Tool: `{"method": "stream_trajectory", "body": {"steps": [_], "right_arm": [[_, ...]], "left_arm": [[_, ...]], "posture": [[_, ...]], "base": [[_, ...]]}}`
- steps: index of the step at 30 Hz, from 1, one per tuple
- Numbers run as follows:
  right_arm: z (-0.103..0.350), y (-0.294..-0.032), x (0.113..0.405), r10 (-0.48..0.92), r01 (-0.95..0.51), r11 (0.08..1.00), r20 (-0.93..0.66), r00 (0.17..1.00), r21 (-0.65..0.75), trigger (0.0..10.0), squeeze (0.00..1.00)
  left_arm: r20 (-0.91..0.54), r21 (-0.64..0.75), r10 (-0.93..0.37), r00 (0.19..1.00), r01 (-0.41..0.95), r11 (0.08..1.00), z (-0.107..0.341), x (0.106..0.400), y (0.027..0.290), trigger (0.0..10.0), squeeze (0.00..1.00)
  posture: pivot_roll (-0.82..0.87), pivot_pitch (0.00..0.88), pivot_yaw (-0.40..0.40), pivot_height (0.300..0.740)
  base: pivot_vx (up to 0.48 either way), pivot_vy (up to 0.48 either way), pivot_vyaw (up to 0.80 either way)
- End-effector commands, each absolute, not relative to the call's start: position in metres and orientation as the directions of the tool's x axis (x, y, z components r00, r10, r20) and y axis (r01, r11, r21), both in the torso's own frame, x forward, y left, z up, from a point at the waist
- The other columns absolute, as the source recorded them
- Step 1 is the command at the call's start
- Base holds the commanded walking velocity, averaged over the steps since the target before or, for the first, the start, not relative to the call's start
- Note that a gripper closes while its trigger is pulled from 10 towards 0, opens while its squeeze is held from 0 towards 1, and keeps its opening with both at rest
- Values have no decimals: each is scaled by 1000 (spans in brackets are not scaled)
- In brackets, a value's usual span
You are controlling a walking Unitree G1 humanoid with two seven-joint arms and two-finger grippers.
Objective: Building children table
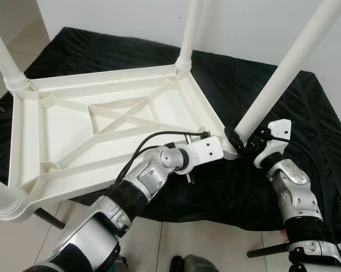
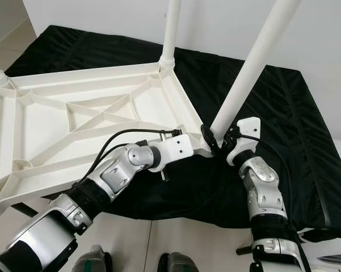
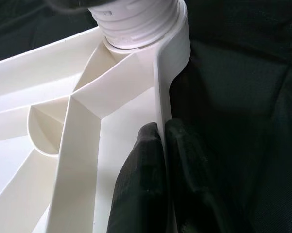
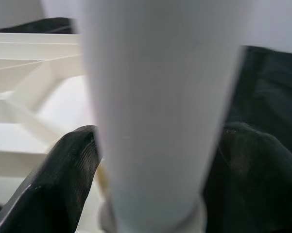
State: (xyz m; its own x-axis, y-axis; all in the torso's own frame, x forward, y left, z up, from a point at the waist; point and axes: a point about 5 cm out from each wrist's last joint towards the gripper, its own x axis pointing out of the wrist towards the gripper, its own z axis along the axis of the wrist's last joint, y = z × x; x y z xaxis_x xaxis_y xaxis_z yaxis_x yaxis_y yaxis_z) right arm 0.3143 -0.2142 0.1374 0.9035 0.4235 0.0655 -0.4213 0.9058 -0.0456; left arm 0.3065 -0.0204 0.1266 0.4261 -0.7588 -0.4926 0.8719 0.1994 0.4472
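Jaws of my left gripper (image 3: 163,145) pinch near rim of upturned white plastic tabletop (image 1: 102,122); right gripper (image 4: 155,160) clamps white cylindrical plastic leg (image 1: 283,76) at near-right corner, black cloth (image 1: 306,122) beneath.

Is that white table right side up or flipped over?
Flipped over. The tabletop shows its ribbed underside, and the legs point upward from its corners.

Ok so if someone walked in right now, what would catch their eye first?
A white tabletop lying upside down on a black cloth, its ribs up and its legs pointing upward. At its near corner the right gripper is closed around the base of one slanted leg. Beside it, the left gripper pinches the tabletop's rim.
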Motion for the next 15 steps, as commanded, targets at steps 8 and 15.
{"method": "stream_trajectory", "body": {"steps": [8,15], "right_arm": [[149,-221,326,496,-491,868,70,865,-77,10000,0],[150,-226,330,538,-531,841,61,841,-102,10000,0]], "left_arm": [[-617,346,-718,321,931,119,100,298,-14,10000,0],[-616,347,-719,322,930,119,101,299,-15,10000,0]], "posture": [[-10,32,-78,740],[-9,34,-80,740]], "base": [[0,0,0],[0,0,0]]}}
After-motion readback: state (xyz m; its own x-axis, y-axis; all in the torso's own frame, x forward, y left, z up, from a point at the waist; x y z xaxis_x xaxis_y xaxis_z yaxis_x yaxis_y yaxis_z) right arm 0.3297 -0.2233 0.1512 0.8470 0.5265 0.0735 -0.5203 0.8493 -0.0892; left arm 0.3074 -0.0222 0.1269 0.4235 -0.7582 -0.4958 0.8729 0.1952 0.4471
